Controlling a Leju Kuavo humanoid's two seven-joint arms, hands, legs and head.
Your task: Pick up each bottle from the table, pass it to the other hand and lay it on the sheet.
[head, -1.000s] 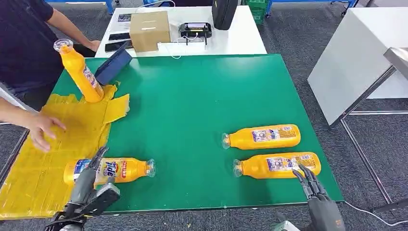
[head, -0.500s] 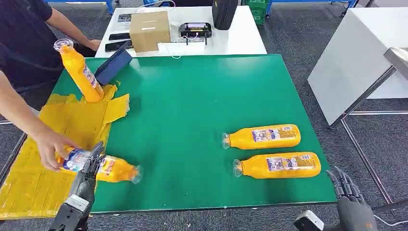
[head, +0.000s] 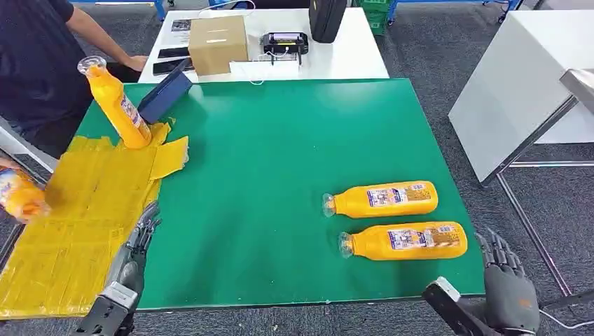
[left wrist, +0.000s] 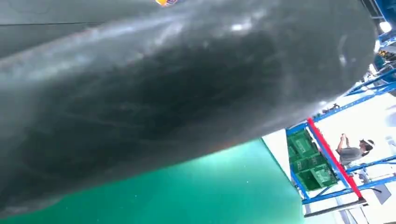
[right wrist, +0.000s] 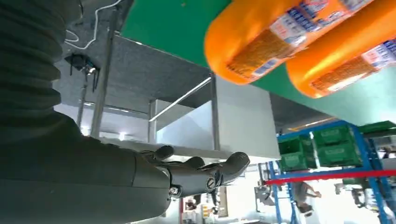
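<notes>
At the bottom left of the head view the left robot hand (head: 137,241) reaches up over the near edge of the green table (head: 280,140), its dark fingers extended and apart, holding nothing, right at the border where the crinkled yellow sheet (head: 77,224) meets bare green felt. At the bottom right the right robot hand (head: 506,280) hangs off the table's near right corner, fingers spread and empty; in the right wrist view its fingers (right wrist: 196,170) are loosely apart below the table edge.

Just inside that corner lie two smooth orange plastic bottles with printed labels, side by side and parallel, clear caps pointing left: the nearer bottle (head: 403,240) and the farther bottle (head: 382,199). A broad stretch of open green lies between them and the sheet.

At the left edge a person's hand holds a blurred orange bottle (head: 17,196). At the sheet's far end a tilted orange bottle (head: 119,105) stands by a dark blue tablet-like slab (head: 164,94). Beyond is a white table (head: 336,56) carrying a brown cardboard box (head: 218,43).
</notes>
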